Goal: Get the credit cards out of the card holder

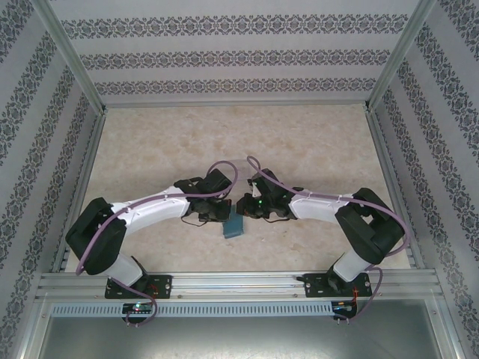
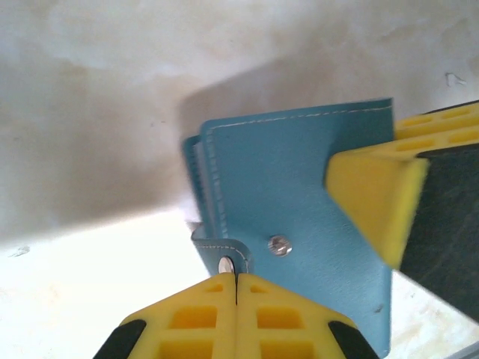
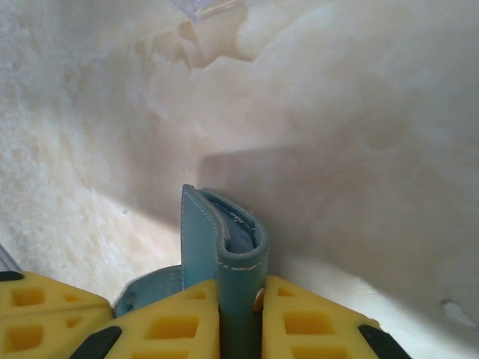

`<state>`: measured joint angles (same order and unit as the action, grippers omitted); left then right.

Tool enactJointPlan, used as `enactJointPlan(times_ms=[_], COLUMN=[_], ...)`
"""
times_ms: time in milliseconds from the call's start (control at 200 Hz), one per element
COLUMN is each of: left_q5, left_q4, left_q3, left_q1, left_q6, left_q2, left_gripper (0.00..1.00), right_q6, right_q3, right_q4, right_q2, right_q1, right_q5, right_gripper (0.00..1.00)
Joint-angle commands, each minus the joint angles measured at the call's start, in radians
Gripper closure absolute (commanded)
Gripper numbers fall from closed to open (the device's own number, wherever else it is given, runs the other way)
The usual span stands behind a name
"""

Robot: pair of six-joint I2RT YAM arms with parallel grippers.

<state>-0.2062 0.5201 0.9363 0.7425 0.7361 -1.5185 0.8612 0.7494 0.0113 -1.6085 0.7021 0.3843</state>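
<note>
Marbled beige table point(image 1: 314, 149), papered walls around it, both arms meeting near the front edge. The left gripper point(image 2: 236, 290) is pinched fully closed on the small snap tab point(image 2: 224, 253) of the card holder point(image 2: 299, 194). The right gripper point(image 3: 241, 303) clamps the holder's folded end, a pad pressed against each panel.

Between them the teal holder stands on edge, closed like a book, and by its shadow looks lifted off the table. The tab's snap sits just beside a stud point(image 2: 279, 245) on the panel, apart from it, so the clasp looks undone.

The credit cards I judge to be inside the fold. Pale layers at the open side may be their edges, but I cannot tell.

To do this step well, draw the tab outward gently, without twisting. The right's hold spans both panels and may need easing so they can part.
</note>
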Motion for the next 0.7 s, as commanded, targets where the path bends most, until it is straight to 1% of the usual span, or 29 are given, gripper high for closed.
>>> enactJointPlan(times_ms=[0,245,355,470,699], left_q5=[0.035,0.019,-0.014,-0.03,-0.022], left_q4=[0.04,0.038,0.002,-0.011,-0.02], left_q3=[-0.019,-0.035,-0.046,-0.047,-0.059], left_q1=[-0.02,-0.028,-0.028,-0.028,-0.029], left_q6=[0.015,0.018,0.017,0.02,0.021], left_q2=[0.032,0.028,0.011,-0.003,-0.011], left_gripper=[0.99,0.96,0.94,0.89,0.77], right_q6=[-0.044,-0.057,-0.056,-0.056,-0.063], right_q3=[-0.018,-0.013,-0.013,-0.013,-0.008], right_q4=[-0.1,-0.122,-0.122,-0.121,-0.13], right_q2=[0.017,0.022,0.02,0.021,0.024], right_q1=[-0.013,-0.014,-0.014,-0.014,-0.015], right_q5=[-0.074,-0.081,-0.083,-0.084,-0.085], right_gripper=[0.84,0.84,0.83,0.83,0.83])
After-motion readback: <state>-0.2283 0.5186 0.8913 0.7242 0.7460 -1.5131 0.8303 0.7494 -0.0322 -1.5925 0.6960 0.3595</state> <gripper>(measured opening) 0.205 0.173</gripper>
